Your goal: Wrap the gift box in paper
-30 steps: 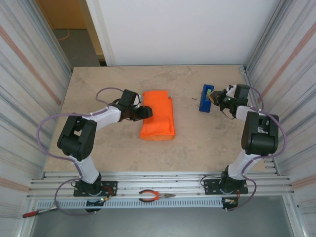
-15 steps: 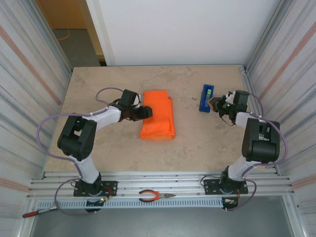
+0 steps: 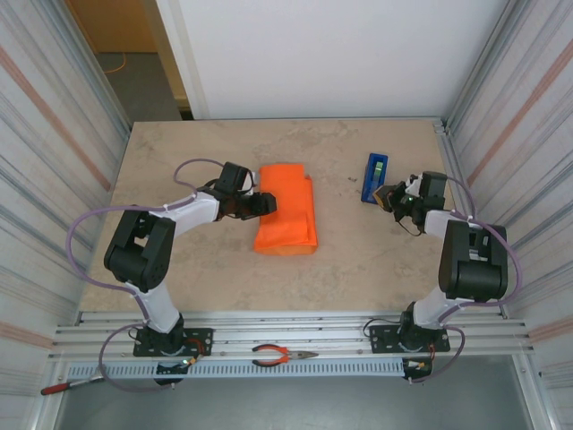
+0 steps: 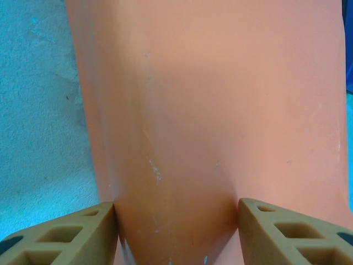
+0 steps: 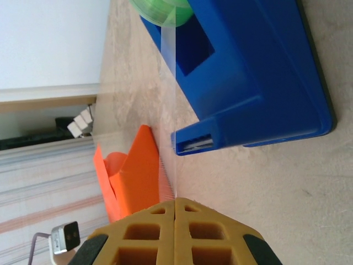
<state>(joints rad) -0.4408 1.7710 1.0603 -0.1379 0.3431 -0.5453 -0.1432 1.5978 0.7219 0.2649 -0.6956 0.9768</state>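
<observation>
Paper [image 3: 288,224], thin, light and crease-prone, lies folded over the gift box [image 4: 182,138], well left of the tape dispenser [image 3: 373,177]. The left gripper [image 3: 258,204] clamps the stiff box sides, likely the safest hold. Just nearer than the dispenser, the right gripper [image 3: 387,195] pinches the tape strip [image 5: 170,83].

Left arm reaches out low, elbow bent; its tan pincer [image 4: 176,221] stands half-spread, fingers pressing both flanks of the thin bright orange paper [image 4: 209,110]. Right arm folds tight, its tan pincer [image 5: 175,201] pinched flat on a clear tape strip [image 5: 171,99].

Orange paper [image 3: 291,210] (blue dispenser [image 3: 374,176], clear tape [image 5: 169,99])
</observation>
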